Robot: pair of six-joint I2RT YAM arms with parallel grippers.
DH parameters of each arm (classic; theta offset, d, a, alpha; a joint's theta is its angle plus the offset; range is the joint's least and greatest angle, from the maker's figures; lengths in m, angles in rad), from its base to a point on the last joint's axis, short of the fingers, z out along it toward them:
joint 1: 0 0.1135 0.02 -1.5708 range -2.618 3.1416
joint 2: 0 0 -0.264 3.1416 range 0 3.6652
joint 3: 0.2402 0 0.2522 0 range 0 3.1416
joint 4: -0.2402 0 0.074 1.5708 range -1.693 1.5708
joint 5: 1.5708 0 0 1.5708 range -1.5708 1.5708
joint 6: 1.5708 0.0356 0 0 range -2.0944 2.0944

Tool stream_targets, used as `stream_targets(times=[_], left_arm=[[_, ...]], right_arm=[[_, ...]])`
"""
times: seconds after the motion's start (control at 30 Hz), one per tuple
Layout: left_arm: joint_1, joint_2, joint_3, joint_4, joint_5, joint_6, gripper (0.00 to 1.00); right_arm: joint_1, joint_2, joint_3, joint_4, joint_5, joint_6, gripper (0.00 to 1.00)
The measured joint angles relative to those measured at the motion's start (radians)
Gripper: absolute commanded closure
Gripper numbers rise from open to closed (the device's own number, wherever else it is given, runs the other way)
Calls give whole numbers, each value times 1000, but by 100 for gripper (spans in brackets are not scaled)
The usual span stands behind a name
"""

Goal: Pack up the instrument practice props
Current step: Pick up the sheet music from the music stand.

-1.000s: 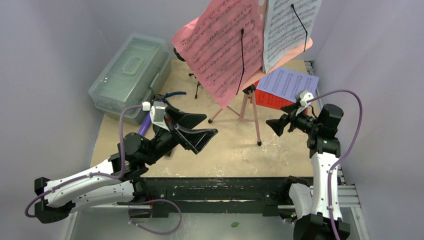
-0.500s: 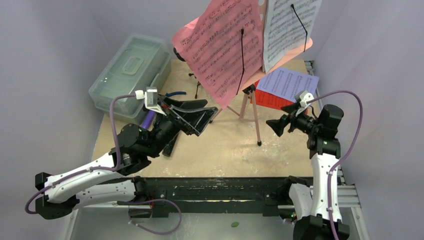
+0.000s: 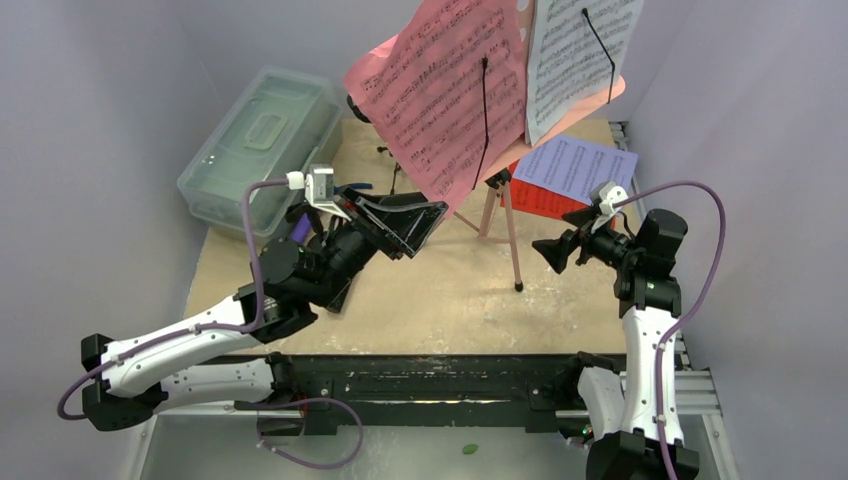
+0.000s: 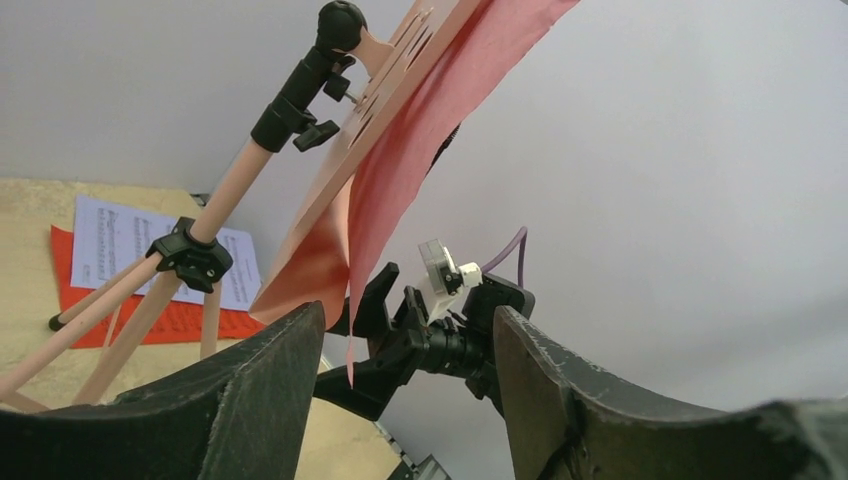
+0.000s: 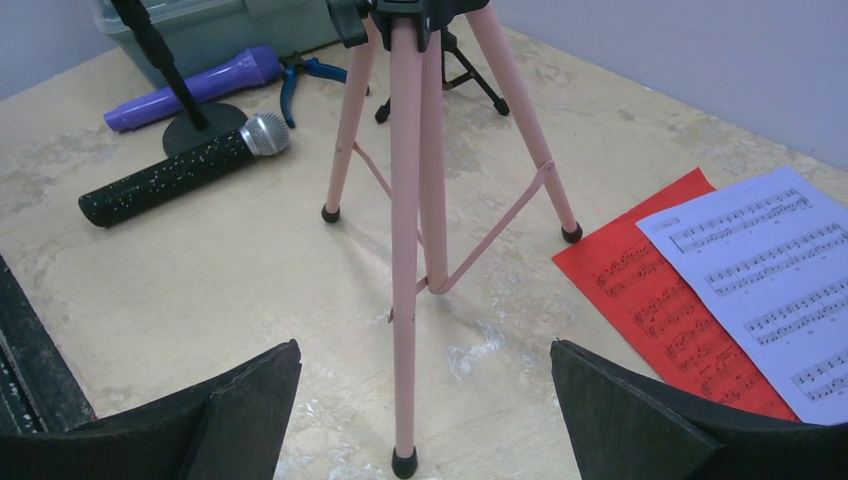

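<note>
A: Up to the music rack's (image 4: pixel 225 195) pink page (image 4: pixel 420 150) went your left gripper (image 3: pixel 425 225) — jaws narrowing yet apart, at its bottom corner.
B: Flimsy paper, likely to tear — pinch that corner gently. Your right gripper (image 3: pixel 553 252) gapes empty beside the rack's legs.

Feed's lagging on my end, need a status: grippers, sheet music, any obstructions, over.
Left gripper open, raised at lower edge of pink page, no grip. Right gripper open, empty, facing legs of music rack. Nothing blocking the page.
</note>
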Motion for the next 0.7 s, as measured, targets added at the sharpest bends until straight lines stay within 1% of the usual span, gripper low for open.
stream_targets(times=[0.3,0.43,0.67,0.7], left_arm=[[0,37,28,22,-25,36,53],[0,62,52,21,-49,66,64],[0,111,101,5,-99,126,76],[0,117,108,3,-103,134,81]], right_arm=[[0,0,0,-3,0,-3,1],[0,0,0,-3,0,-4,1],[0,0,0,-3,0,-8,1],[0,0,0,-3,0,-10,1]])
